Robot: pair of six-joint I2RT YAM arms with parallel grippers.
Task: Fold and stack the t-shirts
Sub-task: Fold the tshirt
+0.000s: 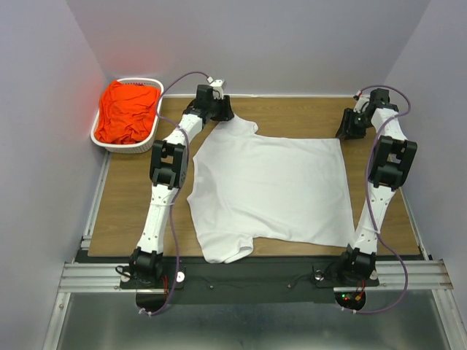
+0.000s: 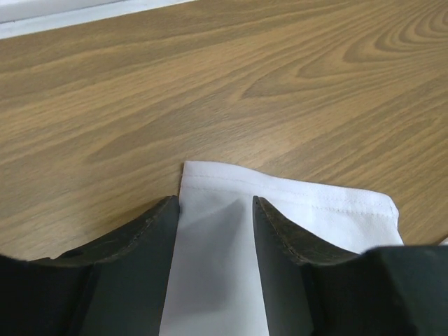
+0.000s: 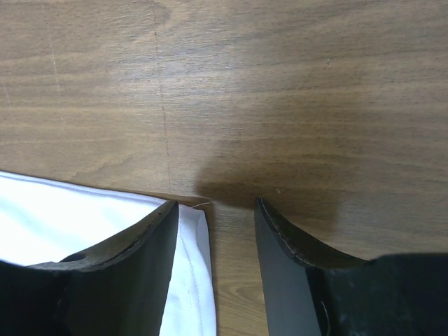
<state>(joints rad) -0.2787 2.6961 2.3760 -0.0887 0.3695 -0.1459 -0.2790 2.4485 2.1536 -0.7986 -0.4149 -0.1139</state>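
Your left arm [image 1: 157, 211] and right arm [image 1: 368, 211] are showing white links, black joints and trailing purple cables [image 1: 179, 77]; the left gripper [image 2: 213, 203] and right gripper [image 3: 215, 206] are showing curved black fingers [image 2: 133, 245].

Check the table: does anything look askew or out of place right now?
The white t-shirt lies flat, but its near sleeve is rumpled at the table's front edge. The right gripper straddles mostly bare wood, covering only the hem corner's edge. The orange t-shirt sits crumpled in the basket.

Top: high at near edge, facing down on whole surface [image 1: 131, 211]. Wrists: close, facing down past left fingers [image 2: 133, 245], right fingers [image 3: 133, 252]; white t-shirt [image 1: 270, 189] edge there shared with top.
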